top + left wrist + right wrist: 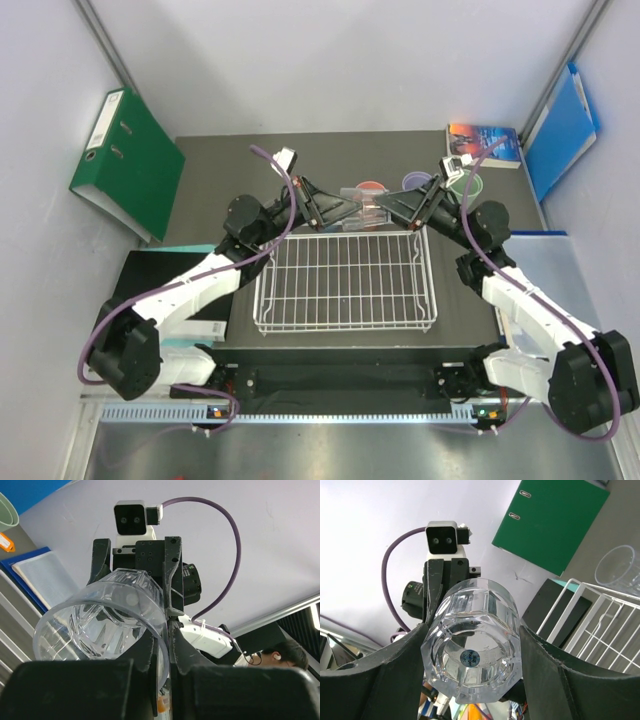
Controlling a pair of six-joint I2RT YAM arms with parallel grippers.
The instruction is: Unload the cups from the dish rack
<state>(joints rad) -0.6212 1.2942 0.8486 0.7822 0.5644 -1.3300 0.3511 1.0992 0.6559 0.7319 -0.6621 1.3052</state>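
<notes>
A clear faceted glass (365,210) hangs on its side above the far edge of the white wire dish rack (262,300), held between both grippers. My left gripper (338,210) is shut on its rim, pinching the wall (100,625) between its fingers (187,650). My right gripper (396,208) is closed around its base (470,655), one finger on each side. A second clear glass (620,570) stands beyond the rack (600,625). Salmon pink (370,187), lilac (415,181) and green (468,184) cups stand on the table behind the rack. No cups show inside the rack.
A green binder (125,160) leans at the left wall. A blue folder (562,130) stands at the right wall, with a book (483,143) lying beside it. A black pad (150,285) lies left of the rack.
</notes>
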